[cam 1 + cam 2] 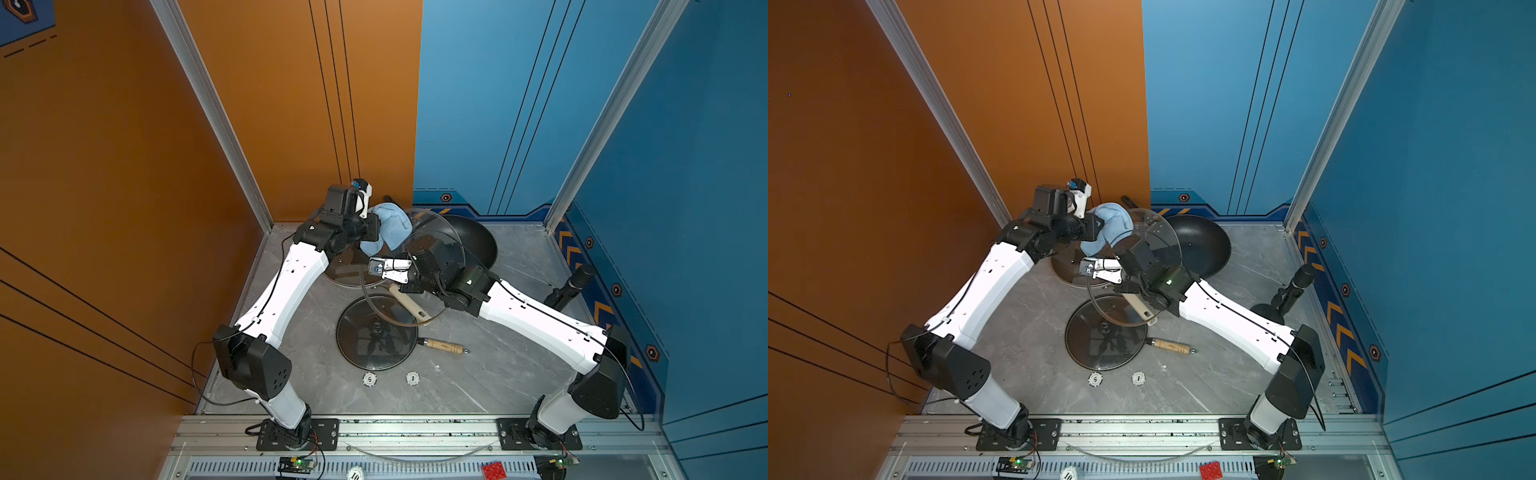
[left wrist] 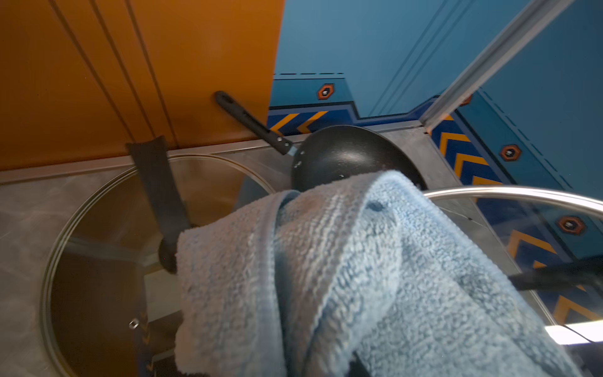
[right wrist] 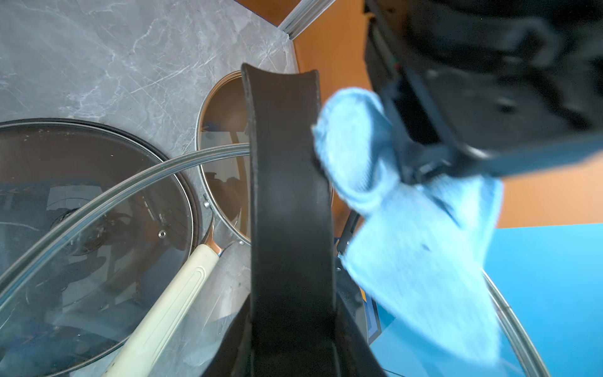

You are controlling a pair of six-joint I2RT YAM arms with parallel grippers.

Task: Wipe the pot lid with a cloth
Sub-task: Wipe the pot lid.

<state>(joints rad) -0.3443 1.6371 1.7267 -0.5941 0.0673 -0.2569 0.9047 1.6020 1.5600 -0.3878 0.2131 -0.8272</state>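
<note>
**Cloth meeting the raised lid beside the wok**

The left gripper (image 1: 372,233) is clamping a bunched fold of the cloth (image 1: 388,226), with its jaws drawn narrow on the fabric. It is holding the cloth in the air just left of the black wok (image 1: 471,245). The light-blue cloth is hanging from that grip and lying against the leftward rim of the pot lid (image 1: 436,226); how hard it is pressing cannot be told.

The lid is clear glass with a metal rim. It is being held tilted off the table (image 1: 478,374), to the left of the wok and partly overlapping it in both top views. The right gripper (image 3: 290,339) is gripping the lid's black strap handle (image 3: 287,196), jaws closed on either side of it, also to the left of the wok.

Under the raised lid, to the left of the wok, a cream-handled pan (image 3: 169,303) and a wooden-handled pan (image 1: 442,345) are sitting covered on the table.
</note>
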